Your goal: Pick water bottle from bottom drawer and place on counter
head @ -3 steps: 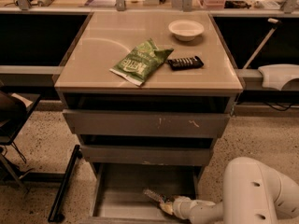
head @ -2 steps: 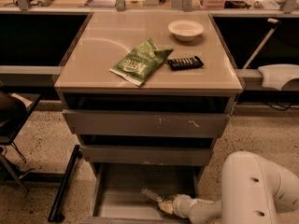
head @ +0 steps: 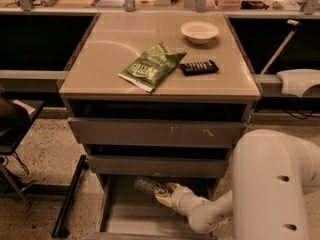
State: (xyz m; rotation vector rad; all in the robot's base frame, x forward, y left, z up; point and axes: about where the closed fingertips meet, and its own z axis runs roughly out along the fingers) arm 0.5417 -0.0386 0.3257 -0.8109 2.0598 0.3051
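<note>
The water bottle (head: 145, 185), small, clear and crinkled, hangs tilted above the floor of the open bottom drawer (head: 125, 215), just under the middle drawer's front. My gripper (head: 161, 193) reaches into the drawer from the right on its white arm and is shut on the bottle's right end. The tan counter (head: 110, 44) tops the grey cabinet above.
On the counter lie a green chip bag (head: 151, 65), a black remote-like bar (head: 199, 67) and a white bowl (head: 199, 31). My bulky white arm (head: 275, 184) fills the lower right. A dark chair (head: 12, 129) and a black floor strut (head: 70, 194) stand at the left.
The bottle lay low on the drawer floor with the gripper at it. Now it is raised and shifted left, held up near the middle drawer's front.
</note>
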